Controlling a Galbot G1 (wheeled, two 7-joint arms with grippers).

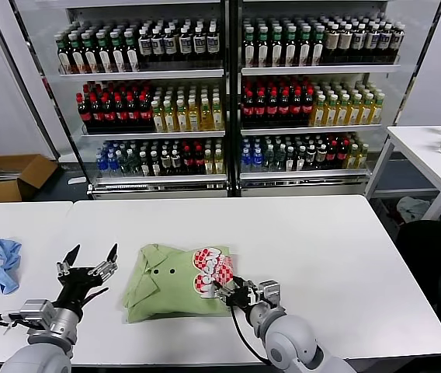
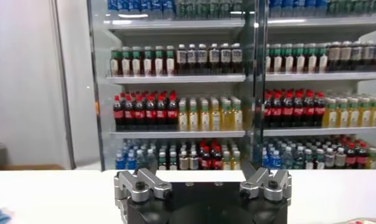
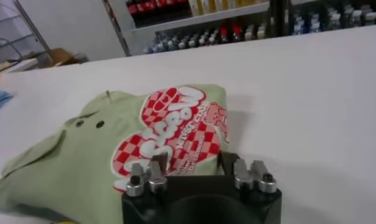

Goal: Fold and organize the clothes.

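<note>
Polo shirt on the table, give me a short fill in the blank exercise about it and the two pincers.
1. The folded polo shirt is light ____ in colour.
2. The printed patch on the shirt is checkered in ____ and white.
3. The pincer at the shirt's printed edge is the ____ pincer.
4. The left pincer, held above the white table beside the shirt, has its fingers ____.

Missing words: green; red; right; open
</note>
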